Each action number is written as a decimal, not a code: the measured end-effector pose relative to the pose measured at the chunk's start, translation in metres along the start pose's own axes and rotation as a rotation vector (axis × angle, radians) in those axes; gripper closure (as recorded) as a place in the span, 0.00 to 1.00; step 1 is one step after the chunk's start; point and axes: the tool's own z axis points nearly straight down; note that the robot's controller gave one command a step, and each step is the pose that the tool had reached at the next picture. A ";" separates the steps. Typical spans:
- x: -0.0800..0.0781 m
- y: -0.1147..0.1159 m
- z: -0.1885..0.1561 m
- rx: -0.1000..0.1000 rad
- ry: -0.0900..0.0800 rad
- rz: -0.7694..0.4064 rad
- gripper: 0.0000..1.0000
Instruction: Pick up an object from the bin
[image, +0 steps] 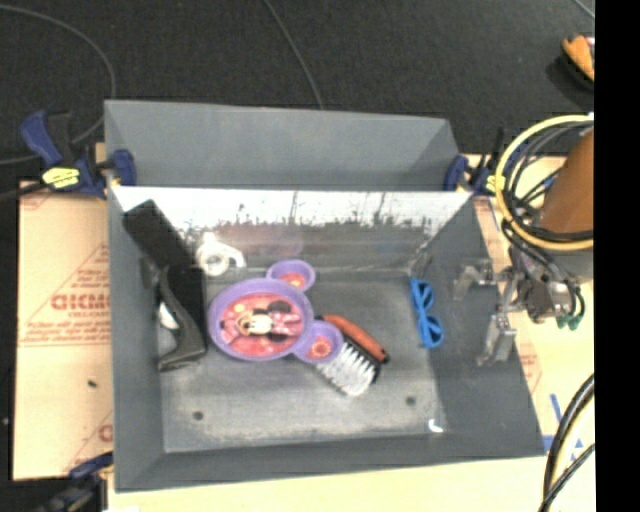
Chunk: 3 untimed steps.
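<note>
Camera view: I see my gripper (482, 312) open, empty, over the grey bin (480, 400) wall, blue glasses (426, 313) just beside it, dark floor (300, 50) beyond.

Claw (482, 312) beside blue glasses (426, 314)

Purple plate (258, 320) touching brush (350, 366); blue glasses (426, 314) right; black block (172, 292) left.

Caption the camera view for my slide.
Gripper over the right wall of the grey metal bin, near blue plastic glasses; purple mouse-eared plate and white-bristled brush mid-bin.
</note>
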 end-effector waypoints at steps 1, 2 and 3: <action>-0.002 0.001 -0.005 0.002 -0.008 -0.005 0.00; -0.012 0.068 0.123 0.002 -0.009 -0.014 0.00; -0.014 0.102 0.079 0.000 -0.008 0.162 0.00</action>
